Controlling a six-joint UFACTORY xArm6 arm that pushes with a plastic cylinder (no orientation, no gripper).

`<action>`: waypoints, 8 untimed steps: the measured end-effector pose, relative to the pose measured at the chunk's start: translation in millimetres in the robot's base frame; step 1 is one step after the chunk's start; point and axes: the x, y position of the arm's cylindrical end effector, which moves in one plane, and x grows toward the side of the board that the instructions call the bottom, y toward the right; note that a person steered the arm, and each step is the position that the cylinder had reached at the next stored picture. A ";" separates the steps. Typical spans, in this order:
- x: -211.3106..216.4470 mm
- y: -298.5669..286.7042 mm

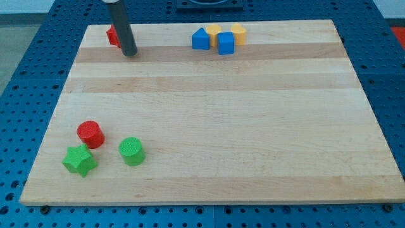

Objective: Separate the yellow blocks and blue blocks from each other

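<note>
Two blue blocks and two yellow blocks cluster at the view's top centre, touching. The blue house-shaped block (200, 39) is on the left, the blue cube (226, 44) lower right of it. A yellow block (213, 30) sits behind between them, and a yellow cylinder (238, 32) is at the cluster's right. My tip (130, 53) rests on the board at the view's top left, well to the left of the cluster, just right of a red block (113, 35) partly hidden by the rod.
A red cylinder (90, 133), a green star (80, 160) and a green cylinder (131, 151) sit near the view's bottom left of the wooden board (215, 126). Blue perforated table surrounds the board.
</note>
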 end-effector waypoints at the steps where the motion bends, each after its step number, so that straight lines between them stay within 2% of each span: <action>1: -11.3 33.0; 3: -52.0 89.7; 4: -52.3 122.2; 6: -19.2 153.2; 8: -17.8 222.1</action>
